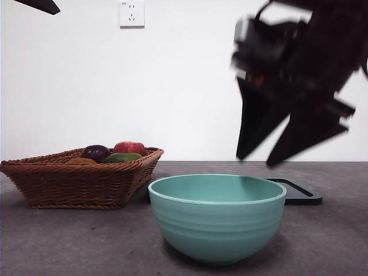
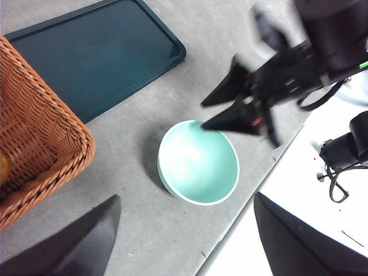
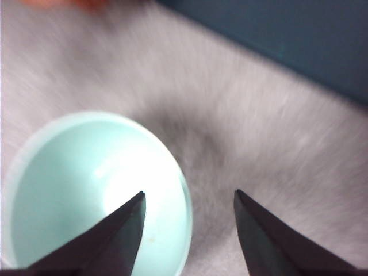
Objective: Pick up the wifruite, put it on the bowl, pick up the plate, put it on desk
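The wifruite [image 1: 80, 161], small and brownish-orange, lies in the wicker basket [image 1: 75, 187] at the left beside a dark purple, a red and a green fruit. An empty mint-green bowl [image 1: 217, 215] [image 2: 198, 162] [image 3: 86, 195] stands in the middle of the desk [image 1: 69, 241]. Behind it to the right lies the plate [image 1: 299, 192] [image 2: 98, 57] [image 3: 287, 40], dark teal, flat and rectangular. My right gripper [image 1: 257, 161] [image 2: 204, 115] [image 3: 188, 193] hangs open and motion-blurred above the bowl's rim, holding nothing. High at the left, my left gripper [image 2: 186, 196] is open and empty.
In the left wrist view the wicker basket [image 2: 34, 144] sits close to the plate's near end. The desk's edge [image 2: 253, 201] runs just past the bowl, with a white surface and cables beyond. A wall socket [image 1: 131, 14] is on the back wall.
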Controlling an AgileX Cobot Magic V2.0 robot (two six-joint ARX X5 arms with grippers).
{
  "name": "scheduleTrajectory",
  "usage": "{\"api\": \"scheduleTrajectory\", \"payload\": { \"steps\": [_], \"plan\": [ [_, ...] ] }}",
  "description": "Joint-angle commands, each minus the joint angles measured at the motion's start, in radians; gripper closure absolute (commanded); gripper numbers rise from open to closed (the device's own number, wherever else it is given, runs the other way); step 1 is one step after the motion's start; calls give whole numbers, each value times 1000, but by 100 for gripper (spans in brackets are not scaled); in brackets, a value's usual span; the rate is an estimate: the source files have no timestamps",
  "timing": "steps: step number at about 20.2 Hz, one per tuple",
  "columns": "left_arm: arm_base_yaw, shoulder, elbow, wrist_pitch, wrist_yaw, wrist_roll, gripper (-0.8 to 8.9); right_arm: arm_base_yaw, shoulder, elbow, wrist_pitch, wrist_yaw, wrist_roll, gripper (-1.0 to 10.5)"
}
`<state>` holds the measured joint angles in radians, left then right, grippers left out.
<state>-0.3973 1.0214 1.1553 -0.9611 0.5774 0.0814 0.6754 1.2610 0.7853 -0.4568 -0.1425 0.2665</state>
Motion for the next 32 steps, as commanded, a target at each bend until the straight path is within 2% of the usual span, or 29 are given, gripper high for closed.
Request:
{"api": "scheduleTrajectory", "payload": {
  "steps": [1, 9, 15, 17, 32],
  "plan": [
    [-4, 5, 14, 8, 6, 11, 442, 8, -62, 52, -19, 15, 6, 700],
    [-4, 5, 14, 8, 6, 11, 442, 9, -264, 241, -271, -5, -40, 700],
    [-4, 5, 14, 6, 6, 11, 442, 9, -343, 277, -449, -155, -42, 700],
    [-4, 5, 14, 6, 6, 11, 442, 10, -346, 277, -514, -161, -53, 700],
    [-4, 5, 14, -12, 6, 11, 445, 10, -346, 277, -517, -161, -65, 701]
  ]
}}
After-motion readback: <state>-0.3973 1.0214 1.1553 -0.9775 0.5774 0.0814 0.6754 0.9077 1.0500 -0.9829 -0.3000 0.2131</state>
